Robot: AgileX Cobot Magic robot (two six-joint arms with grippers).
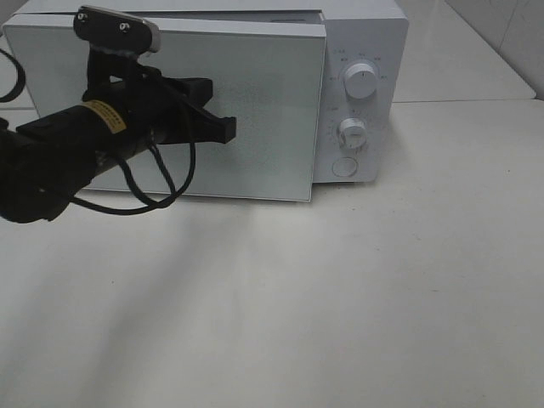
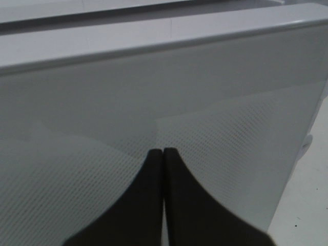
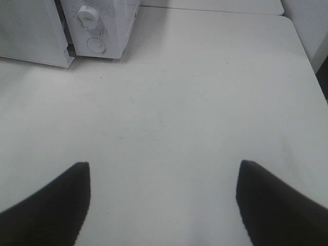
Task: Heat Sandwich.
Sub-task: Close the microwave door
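I logged the yellow arm label (image 1: 106, 116) unreadable, the black left gripper (image 2: 163, 154) pinched together, empty, at the boxy white microwave (image 1: 361, 51) door, and the black right gripper (image 3: 164, 166) spread wide, empty.

A plain white table (image 1: 357, 297) fills the view, matte. Toward the back right a seam (image 1: 476, 100) shows where a second tabletop joins it. Soft, even light leaves a faint grey shadow (image 1: 144, 314) at front left
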